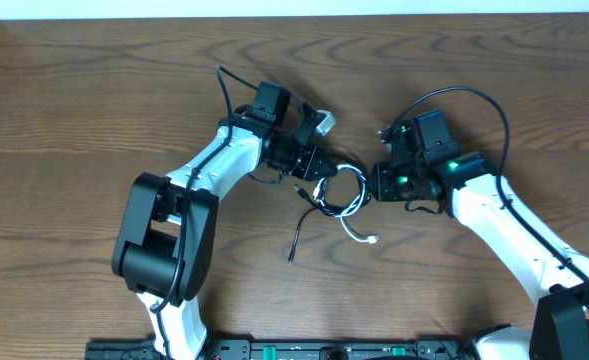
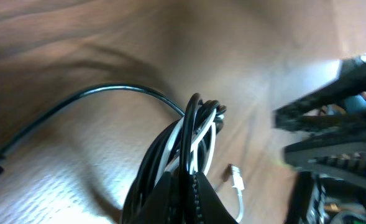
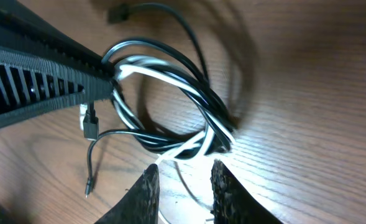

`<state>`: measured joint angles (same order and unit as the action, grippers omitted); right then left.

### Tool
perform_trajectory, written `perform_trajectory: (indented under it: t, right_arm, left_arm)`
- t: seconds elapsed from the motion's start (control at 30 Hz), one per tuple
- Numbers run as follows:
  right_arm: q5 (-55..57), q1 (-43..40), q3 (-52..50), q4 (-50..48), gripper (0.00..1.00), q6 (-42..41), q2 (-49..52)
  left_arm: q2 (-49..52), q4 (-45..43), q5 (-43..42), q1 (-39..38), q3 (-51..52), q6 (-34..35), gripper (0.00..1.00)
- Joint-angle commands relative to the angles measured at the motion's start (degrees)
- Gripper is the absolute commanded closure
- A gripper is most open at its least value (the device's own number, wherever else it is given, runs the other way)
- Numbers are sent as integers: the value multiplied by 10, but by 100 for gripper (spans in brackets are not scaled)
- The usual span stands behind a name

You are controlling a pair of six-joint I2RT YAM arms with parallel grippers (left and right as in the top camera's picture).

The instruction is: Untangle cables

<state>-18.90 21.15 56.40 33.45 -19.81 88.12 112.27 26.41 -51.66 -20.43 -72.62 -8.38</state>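
Observation:
The black cable [image 1: 296, 235] and the white cable [image 1: 358, 234] lie coiled together in one tangle [image 1: 342, 195] at mid-table. My left gripper [image 1: 319, 170] is shut on the tangle's left side; in the left wrist view its jaws [image 2: 184, 177] pinch a black strand. A white plug [image 2: 235, 177] lies loose on the wood. My right gripper [image 1: 372, 185] sits at the tangle's right edge. In the right wrist view it [image 3: 184, 167] stands open just below the loops [image 3: 170, 106], with a white strand running on the table between its fingers.
A black plug [image 3: 91, 127] and a thin black tail end [image 3: 88, 183] lie left of my right fingers. The black tail [image 1: 292, 258] reaches toward the table's front. The wooden table [image 1: 74, 100] spreads around both arms.

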Motion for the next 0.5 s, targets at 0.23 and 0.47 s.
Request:
perform_trajectory:
  t: [0.23,0.47]
  right_arm:
    - [55,-23,-7,9,72,14,4]
    - [44,-42,-7,10,70,9,4]
  left_arm:
    - [-19,18,-136,3,2,-98,93]
    - [-19,27,-69,3,2,-98,88]
